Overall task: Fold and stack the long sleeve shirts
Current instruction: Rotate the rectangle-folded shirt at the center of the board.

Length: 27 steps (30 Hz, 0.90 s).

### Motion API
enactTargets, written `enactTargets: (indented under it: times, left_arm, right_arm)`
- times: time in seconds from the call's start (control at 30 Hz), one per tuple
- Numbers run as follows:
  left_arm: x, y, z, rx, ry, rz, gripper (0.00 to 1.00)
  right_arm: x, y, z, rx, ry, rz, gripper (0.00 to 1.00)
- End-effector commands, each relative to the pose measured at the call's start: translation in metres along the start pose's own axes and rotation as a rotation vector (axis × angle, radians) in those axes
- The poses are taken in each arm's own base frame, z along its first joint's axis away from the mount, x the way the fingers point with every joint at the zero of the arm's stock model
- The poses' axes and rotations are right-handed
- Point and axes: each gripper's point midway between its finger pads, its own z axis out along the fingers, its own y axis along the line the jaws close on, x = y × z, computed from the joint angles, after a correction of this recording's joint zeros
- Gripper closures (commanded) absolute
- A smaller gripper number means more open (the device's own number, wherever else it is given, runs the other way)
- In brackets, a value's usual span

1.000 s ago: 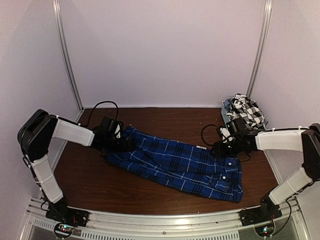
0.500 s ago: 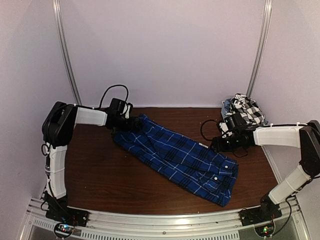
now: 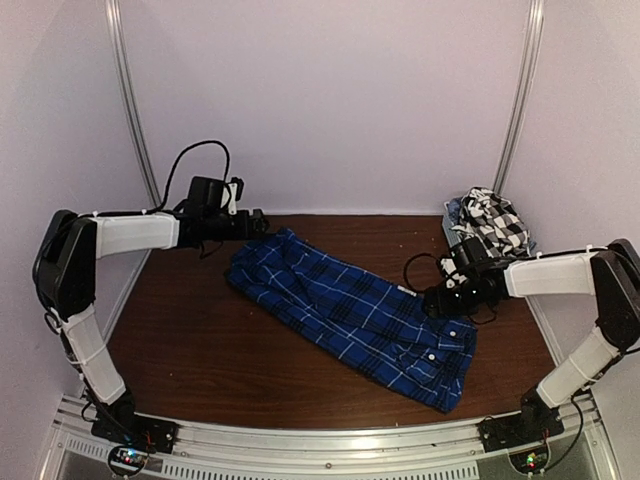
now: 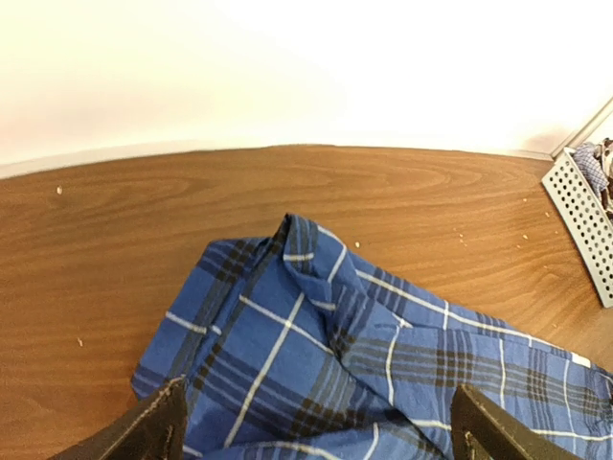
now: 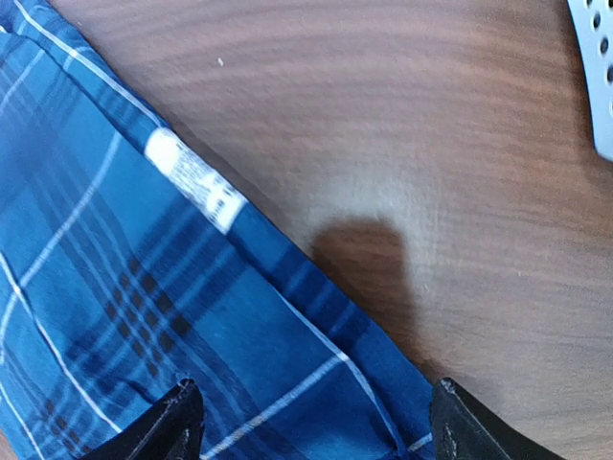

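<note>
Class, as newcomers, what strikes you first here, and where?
A blue plaid shirt lies slanted across the brown table. A black-and-white checked shirt is heaped in a grey basket at the far right. The left end effector and right end effector, both open, flank the blue plaid shirt.

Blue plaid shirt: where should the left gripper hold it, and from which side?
Grip the raised fold at the far left end of the blue plaid shirt, coming down from above. It probably suits best: the ridge stands off the table, so the open left gripper can close across it.

Left tool (image 4: 321,431) and right tool (image 5: 316,426) apparently spread wide.
</note>
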Motion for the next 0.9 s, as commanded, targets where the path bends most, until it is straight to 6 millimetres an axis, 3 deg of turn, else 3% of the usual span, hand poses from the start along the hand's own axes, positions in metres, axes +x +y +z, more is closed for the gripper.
enactTargets:
  times: [0.0, 0.4, 0.67, 0.87]
  left_arm:
    - [0.009, -0.004, -0.018, 0.050, -0.010, -0.071, 0.02]
    - [0.064, -0.020, -0.055, 0.200, 0.076, -0.213, 0.02]
    - [0.075, -0.016, -0.072, 0.181, 0.084, -0.228, 0.02]
    - [0.083, -0.009, -0.072, 0.144, 0.093, -0.255, 0.02]
  right_arm:
    - [0.013, -0.008, 0.005, 0.005, 0.022, 0.015, 0.17]
    - [0.047, -0.001, 0.008, -0.086, 0.063, 0.072, 0.19]
    - [0.071, 0.018, -0.006, -0.165, 0.050, 0.131, 0.22]
    - [0.085, 0.050, -0.016, -0.216, 0.023, 0.133, 0.24]
